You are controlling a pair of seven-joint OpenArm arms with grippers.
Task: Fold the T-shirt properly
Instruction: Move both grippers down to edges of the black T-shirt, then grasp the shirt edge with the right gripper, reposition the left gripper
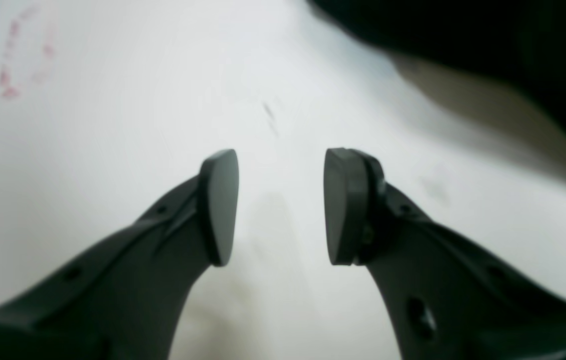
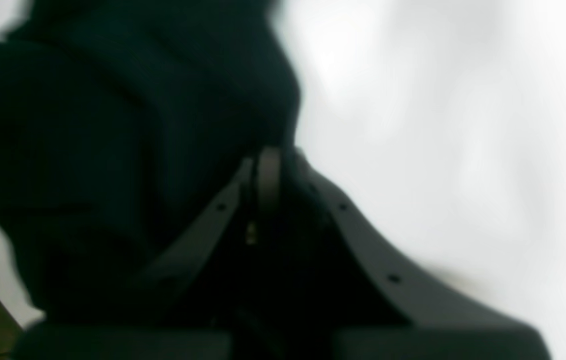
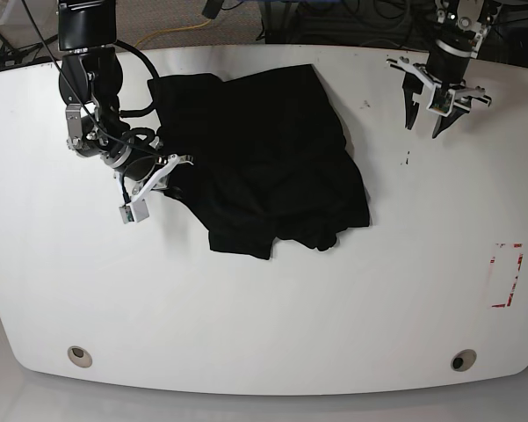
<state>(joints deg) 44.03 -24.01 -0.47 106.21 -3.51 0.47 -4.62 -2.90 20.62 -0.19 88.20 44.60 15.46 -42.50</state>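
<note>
The right end effector (image 2: pixel 268 175) is closed on the edge of the crumpled T-shirt (image 3: pixel 264 158) on the bench (image 3: pixel 264 316). The left end effector (image 1: pixel 280 205) hangs half open and empty, well apart from the T-shirt.

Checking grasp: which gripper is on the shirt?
The right gripper, shut on the T-shirt edge; the left gripper hangs open over bare table.

I think I am in a robot lab. My arms sit at the far edge of a big white table (image 3: pixel 264 334), with wires (image 3: pixel 184 31) behind it.
</note>
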